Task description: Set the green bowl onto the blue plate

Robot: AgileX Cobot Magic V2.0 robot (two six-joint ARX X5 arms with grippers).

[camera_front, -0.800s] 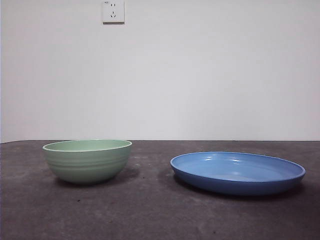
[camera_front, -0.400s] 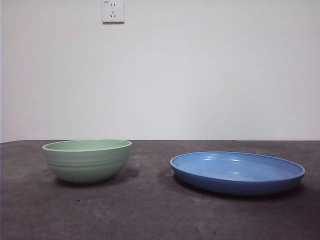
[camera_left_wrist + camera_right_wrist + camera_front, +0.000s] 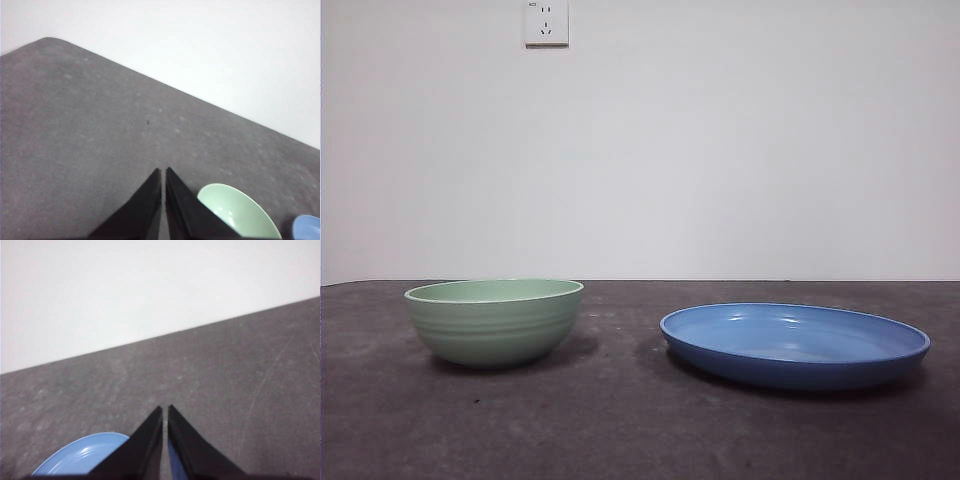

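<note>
The green bowl (image 3: 495, 320) stands upright on the dark table at the left of the front view. The blue plate (image 3: 795, 343) lies on the table to its right, apart from it. Neither arm shows in the front view. My left gripper (image 3: 163, 171) is shut and empty, high above the table, with the green bowl (image 3: 237, 212) and a sliver of the blue plate (image 3: 307, 227) beside its jaws. My right gripper (image 3: 165, 409) is shut and empty, also high, with the blue plate (image 3: 82, 455) partly hidden behind its jaws.
The dark grey table (image 3: 620, 420) meets a white wall behind. A wall socket (image 3: 546, 22) sits high on the wall. A rounded table corner (image 3: 47, 41) shows in the left wrist view.
</note>
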